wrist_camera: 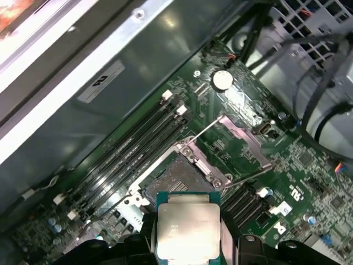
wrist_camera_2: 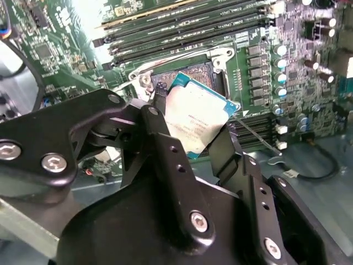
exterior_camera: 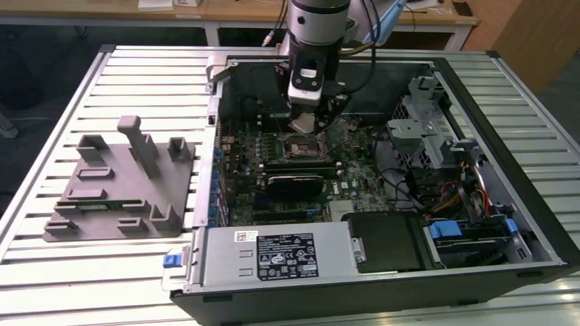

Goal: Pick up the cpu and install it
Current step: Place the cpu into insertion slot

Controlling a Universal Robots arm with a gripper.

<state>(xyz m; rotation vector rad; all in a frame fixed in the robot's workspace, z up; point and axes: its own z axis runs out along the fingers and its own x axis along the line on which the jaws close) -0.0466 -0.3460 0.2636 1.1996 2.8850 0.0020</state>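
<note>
Your robot arm reaches down into an open black desktop computer case (exterior_camera: 507, 204) that lies on its side on a slatted silver metal table (exterior_camera: 54, 272).

The black 2-fingered gripper (exterior_camera: 306, 121) is closed partway, only as far as the chip between its fingers allows. It grips the small flat square cpu with the shiny silver-grey top plate (exterior_camera: 302, 123) by 2 opposite edges. In the second wrist view, 1 black finger (wrist_camera_2: 165, 143) presses each side of the cpu (wrist_camera_2: 196, 118), and the gripper (wrist_camera_2: 193, 124) holds the chip at a tilt. In the first wrist view the cpu (wrist_camera: 187, 229) shows its silver plate and thin green rim between the dark finger ends of the gripper (wrist_camera: 188, 243).

Taking the exterior view as a clock face, the cpu sits just toward 12 o'clock of the black-framed square socket (exterior_camera: 302, 146) on the green motherboard (exterior_camera: 354, 149). It is not seated in the socket. Both wrist views show the socket (wrist_camera_2: 187, 74) (wrist_camera: 176, 179) open, with its metal cover plate (wrist_camera: 240, 135) swung up and its dark centre bare.

Toward 9 o'clock of the case, on the table, lies a large grey plastic fixture tray (exterior_camera: 118, 183) with upright posts. Toward 6 o'clock inside the case sits a silver metal power supply box (exterior_camera: 281, 255) with a black label.
</note>
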